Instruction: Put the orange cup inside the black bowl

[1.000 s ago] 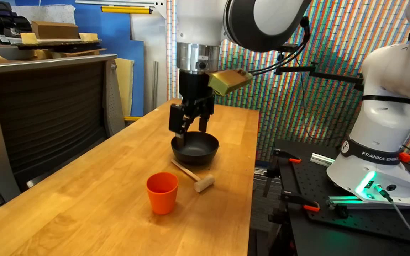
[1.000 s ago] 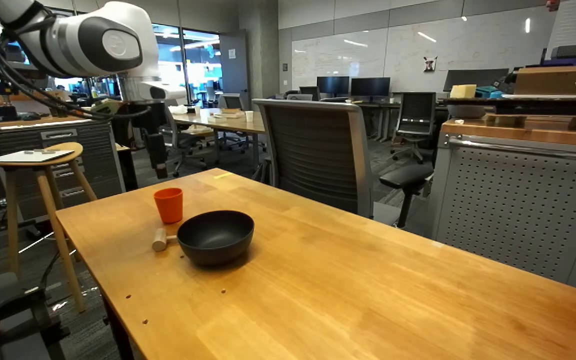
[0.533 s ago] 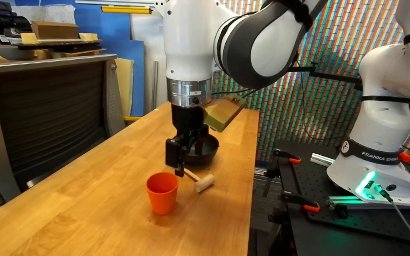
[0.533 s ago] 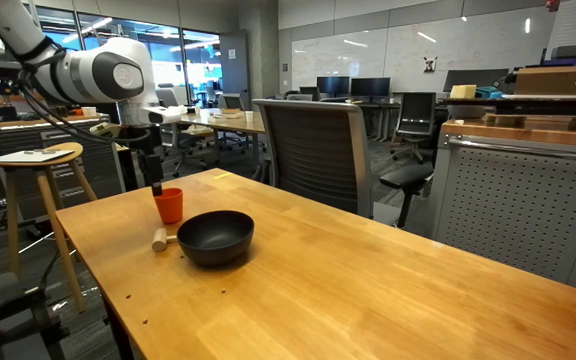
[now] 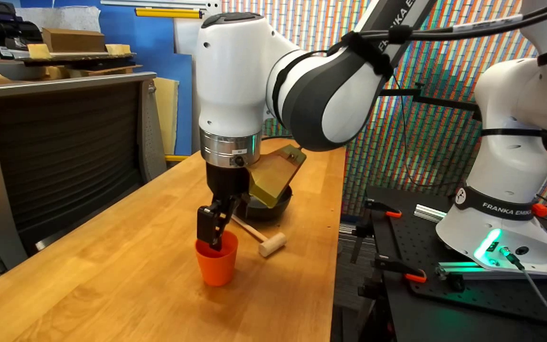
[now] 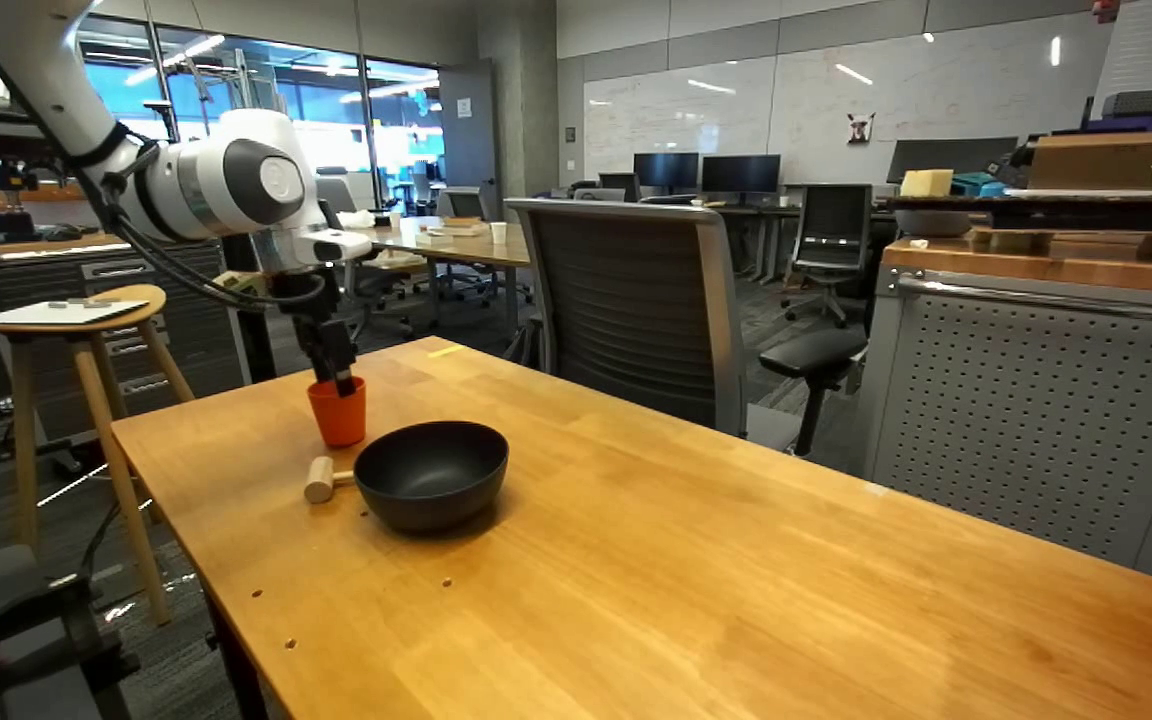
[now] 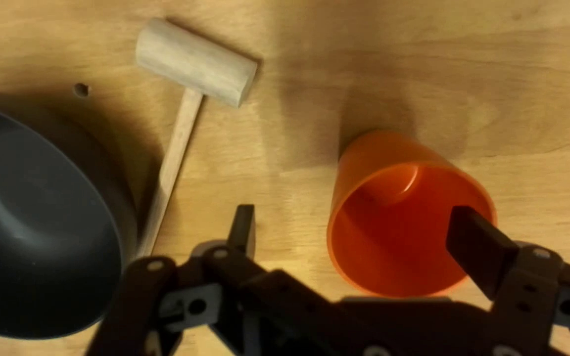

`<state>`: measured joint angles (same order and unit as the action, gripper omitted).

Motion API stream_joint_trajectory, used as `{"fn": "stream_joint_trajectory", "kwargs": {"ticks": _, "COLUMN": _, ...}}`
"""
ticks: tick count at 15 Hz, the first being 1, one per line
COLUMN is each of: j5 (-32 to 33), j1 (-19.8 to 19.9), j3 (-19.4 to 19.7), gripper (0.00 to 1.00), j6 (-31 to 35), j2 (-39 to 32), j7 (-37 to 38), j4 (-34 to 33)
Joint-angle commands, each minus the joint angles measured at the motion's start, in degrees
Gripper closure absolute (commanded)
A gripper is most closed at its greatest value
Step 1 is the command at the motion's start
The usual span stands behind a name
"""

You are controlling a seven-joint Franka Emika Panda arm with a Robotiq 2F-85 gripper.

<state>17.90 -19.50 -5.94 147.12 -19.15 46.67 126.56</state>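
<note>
The orange cup (image 5: 216, 271) stands upright on the wooden table, and also shows in an exterior view (image 6: 338, 420) and the wrist view (image 7: 364, 154). The black bowl (image 6: 431, 485) sits upright nearby; it is partly behind the arm in an exterior view (image 5: 273, 209) and cut off at the left of the wrist view (image 7: 42, 212). My gripper (image 7: 354, 210) is open and empty at the cup's top. In the wrist view one finger overlaps the cup's opening near its right rim. The other is over bare wood left of the cup. I cannot tell whether the right fingertip is inside the cup.
A small wooden mallet (image 7: 196, 62) lies between the cup and bowl, its handle close beside the bowl. It also shows in both exterior views (image 5: 272, 244) (image 6: 319, 480). An office chair (image 6: 626, 310) stands at the table's long edge.
The arm has moved from above the bowl's side over to the cup and come down. The fingers are now at the cup's rim. The cup, bowl and mallet have not visibly moved.
</note>
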Motion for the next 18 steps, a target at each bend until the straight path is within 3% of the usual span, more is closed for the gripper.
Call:
{"fn": "stream_joint_trajectory", "kwargs": {"ticks": 1, "j5": 4.6, "j1": -2.4, "j3": 3.9, "gripper": 0.0, "j6": 1.3, "j2": -2.4, "j7": 3.2, "j4": -2.6}}
{"fn": "stream_joint_trajectory", "kwargs": {"ticks": 2, "j5": 4.4, "j1": -2.3, "j3": 4.3, "gripper": 0.25, "j6": 1.3, "j2": -2.9, "j7": 3.2, "j4": -2.7}}
{"fn": "stream_joint_trajectory", "kwargs": {"ticks": 3, "j5": 3.7, "j1": -2.0, "j3": 4.4, "gripper": 0.25, "j6": 1.1, "j2": -3.2, "j7": 2.8, "j4": -2.6}}
{"fn": "stream_joint_trajectory", "kwargs": {"ticks": 7, "j5": -3.0, "j1": -0.2, "j3": 2.9, "gripper": 0.58, "j6": -1.5, "j2": -3.7, "j7": 0.9, "j4": -1.5}}
{"fn": "stream_joint_trajectory", "kwargs": {"ticks": 12, "j5": -18.3, "j1": 3.0, "j3": -0.9, "gripper": 0.95, "j6": -3.7, "j2": -0.6, "j7": -2.3, "j4": 2.8}}
{"fn": "stream_joint_trajectory", "kwargs": {"ticks": 15, "j5": -20.4, "j1": 3.9, "j3": 1.0, "gripper": 1.0, "j6": -3.0, "j2": 5.8, "j7": -1.2, "j4": 6.2}}
{"fn": "stream_joint_trajectory", "kwargs": {"ticks": 18, "j5": -13.0, "j1": 4.5, "j3": 6.3, "gripper": 0.98, "j6": -1.7, "j2": 12.6, "j7": 4.5, "j4": 8.3}}
